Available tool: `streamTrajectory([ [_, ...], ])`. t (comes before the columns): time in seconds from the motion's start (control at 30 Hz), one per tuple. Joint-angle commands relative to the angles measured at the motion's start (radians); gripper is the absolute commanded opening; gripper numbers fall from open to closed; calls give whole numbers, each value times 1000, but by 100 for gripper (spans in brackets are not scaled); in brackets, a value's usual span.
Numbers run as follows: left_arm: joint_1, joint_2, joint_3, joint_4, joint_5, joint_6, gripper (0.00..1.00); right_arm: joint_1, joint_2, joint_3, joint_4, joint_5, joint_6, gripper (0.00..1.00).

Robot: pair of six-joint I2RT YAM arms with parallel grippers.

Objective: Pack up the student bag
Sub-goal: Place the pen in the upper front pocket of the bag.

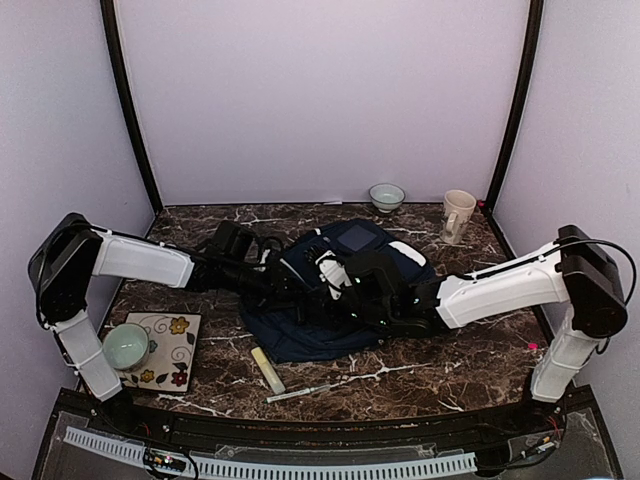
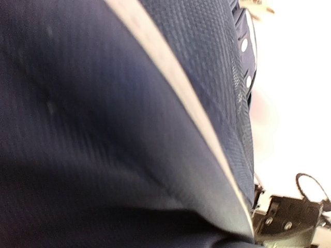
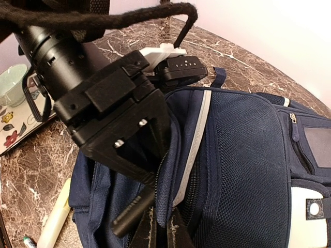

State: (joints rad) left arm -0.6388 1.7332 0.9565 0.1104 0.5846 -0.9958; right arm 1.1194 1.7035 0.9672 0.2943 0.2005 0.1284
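The student bag (image 1: pixel 300 335), navy with white stripes, lies in the middle of the table. In the right wrist view (image 3: pixel 243 170) its main zip stands open. My right gripper (image 3: pixel 166 231) is shut on the fabric edge of that opening and holds it up; from above it sits over the bag's middle (image 1: pixel 355 295). My left gripper (image 3: pixel 147 165) reaches into the opening from the left (image 1: pixel 298 290). A slim black pen-like stick (image 3: pixel 132 209) pokes out below its fingers; the grip is hidden. The left wrist view shows mostly bag fabric (image 2: pixel 103 129).
A pale bowl (image 1: pixel 127 345) sits on a floral mat (image 1: pixel 175 350) at the front left. A yellowish stick (image 1: pixel 267 369) and a thin pen (image 1: pixel 300 392) lie in front of the bag. A small bowl (image 1: pixel 386 196) and a mug (image 1: pixel 459 215) stand at the back right.
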Motion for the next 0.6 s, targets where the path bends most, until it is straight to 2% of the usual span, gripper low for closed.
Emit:
streamTrajectory([
  [0.0, 13, 23, -4, 208, -93, -134, 0, 48, -55, -19, 85, -115, 9, 0],
  [0.2, 13, 41, -26, 253, -216, -238, 0, 47, -64, -49, 109, -103, 1, 0],
  [0.33, 11, 55, -51, 336, -232, -277, 8, 46, -63, -55, 109, -62, -1, 0],
  [0.5, 4, 47, -86, 433, -312, -335, 5, 45, -54, -68, 132, -17, 0, 0],
  [0.57, 2, 59, -59, 420, -308, -327, 7, 42, -53, -70, 125, -5, -4, 0],
])
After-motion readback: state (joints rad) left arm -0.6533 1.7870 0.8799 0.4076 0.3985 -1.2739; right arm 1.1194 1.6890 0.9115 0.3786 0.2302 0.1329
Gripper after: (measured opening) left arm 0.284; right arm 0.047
